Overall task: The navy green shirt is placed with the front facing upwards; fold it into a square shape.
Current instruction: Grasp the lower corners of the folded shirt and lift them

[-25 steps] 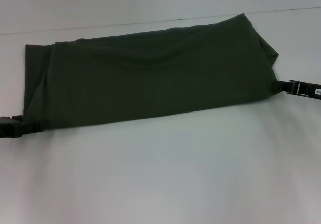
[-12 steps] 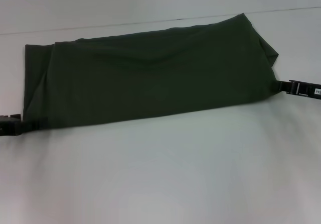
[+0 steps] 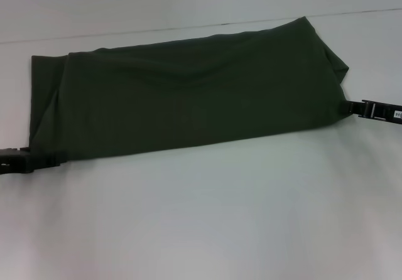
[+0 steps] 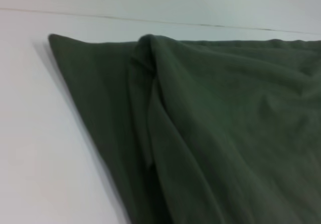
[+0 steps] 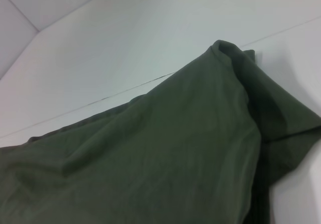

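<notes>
The table [image 3: 201,217] nearest the robot is a bare white surface. Beyond it the shirt [image 3: 188,101] lies folded into a long band that runs across the table, its right end sitting farther back than its left.

The left gripper [image 3: 28,159] is at the near left corner of the band, low against the table, with its black body reaching off the picture's edge. Its tip meets the cloth at the hem; whether the fingers are spread or pinching the fabric cannot be told, since the dark cloth and the dark fingers run together. Up and away from this gripper the shirt's left edge runs back to a squared far corner, where a paler under-layer shows beside the top fold. In the left wrist view the cloth [image 4: 210,133] fills most of the picture, with a raised ridge of fabric running back to that far corner.

The right gripper [image 3: 350,107] is at the right end of the band, its black body with a white label stretching outward. Its tip touches the shirt's edge just below a small bulge of gathered cloth; here the fingers are shut, pinching the fabric. Behind and inward of this gripper the shirt rises to its farthest corner. The right wrist view shows the cloth [image 5: 150,169] sloping up to that corner, with a folded flap hanging on one side.

Past the shirt a thin dark seam [image 3: 188,26] crosses the white surface.
</notes>
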